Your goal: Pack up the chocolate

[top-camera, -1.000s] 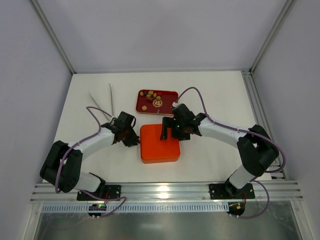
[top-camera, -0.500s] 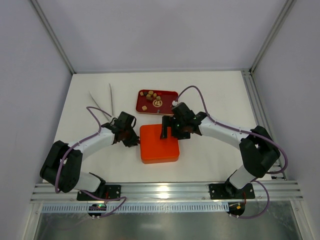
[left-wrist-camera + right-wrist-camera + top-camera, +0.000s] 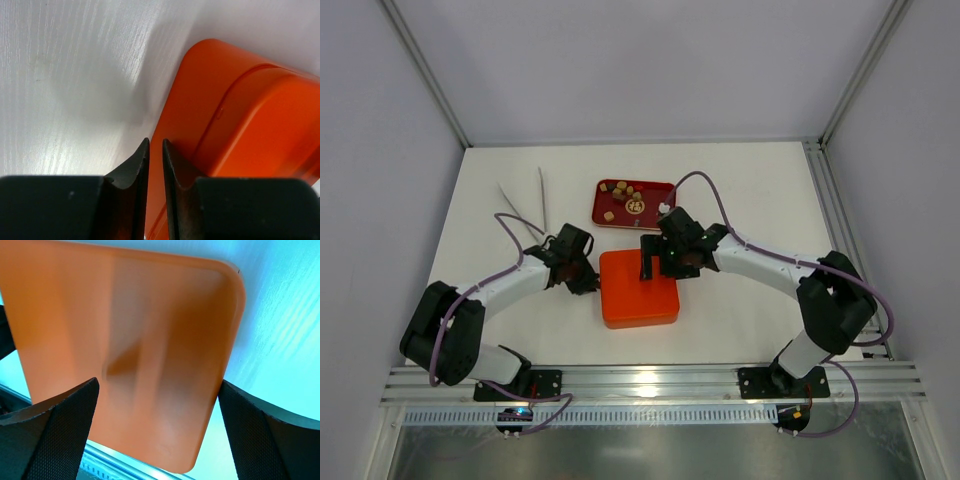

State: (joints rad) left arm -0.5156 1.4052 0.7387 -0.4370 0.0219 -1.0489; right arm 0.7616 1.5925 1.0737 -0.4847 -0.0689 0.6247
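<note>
The white table (image 3: pixel 750 200) fills the middle of the overhead view. Near its middle sits an orange box (image 3: pixel 638 300), square with rounded corners, its lid (image 3: pixel 125 340) on.

The left gripper (image 3: pixel 582 278) is at the box's 9 o'clock side. In its own camera its two fingers (image 3: pixel 136 170) stand narrow, with only a thin slit between them. Their tips lie right at the lower rim of the box (image 3: pixel 200 100). Whether they pinch that rim cannot be told.

The right gripper (image 3: pixel 653 262) is over the 12 o'clock part of the box. Its fingers (image 3: pixel 65 430) are spread wide, one over the lid and one at its edge, and hold nothing.

At 12 o'clock from the box, just beyond it, lies a red tray (image 3: pixel 658 216). The chocolate (image 3: pixel 624 190) is in that tray. Several small brown pieces are bunched toward its far left, one piece lies alone nearer its front left corner, and a round piece with pale markings sits near its middle.

At 10 o'clock from the box, well apart from it, two thin white sticks (image 3: pixel 542 200) lie on the table, closest together at their near ends.
</note>
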